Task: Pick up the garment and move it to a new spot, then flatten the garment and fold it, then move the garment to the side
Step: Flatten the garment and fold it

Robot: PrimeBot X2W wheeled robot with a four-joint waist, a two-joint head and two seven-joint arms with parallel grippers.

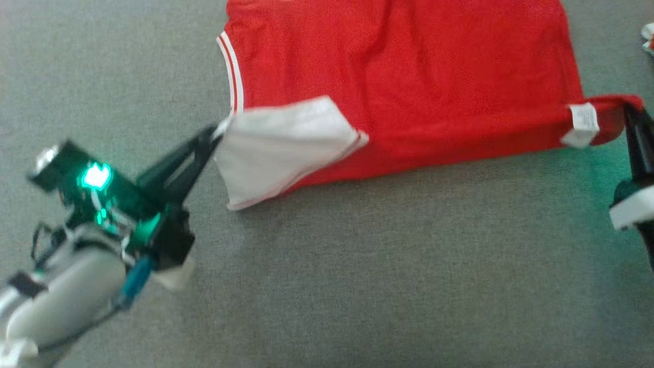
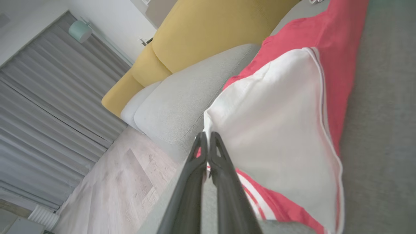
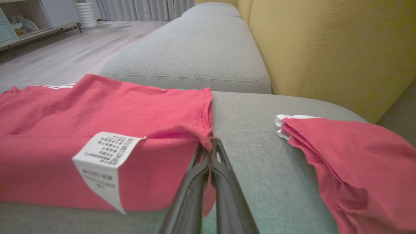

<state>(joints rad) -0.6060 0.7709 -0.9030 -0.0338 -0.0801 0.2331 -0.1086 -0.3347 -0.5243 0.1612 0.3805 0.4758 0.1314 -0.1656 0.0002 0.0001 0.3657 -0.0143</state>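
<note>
While the left jaws pinch the white sleeve (image 1: 276, 148) and the right jaws the hem corner (image 1: 608, 108) by the care label (image 1: 582, 122) of the red garment (image 1: 409, 76) lying on the grey sofa seat (image 1: 357, 281), both should, I judge, lift level and travel together, edge taut; what the far cabinet (image 3: 16, 24) holds is too blurred to name.

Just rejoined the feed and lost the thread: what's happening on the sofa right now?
The robot holds the red fabric garment with white striped trim, spread on the grey sofa seat cushion, by two corners. The left tool is shut on the tip of the white sleeve panel; the right tool is shut on the red corner beside the white care label. The near edge looks stretched between them. A second red garment lies to the right, apart.
</note>
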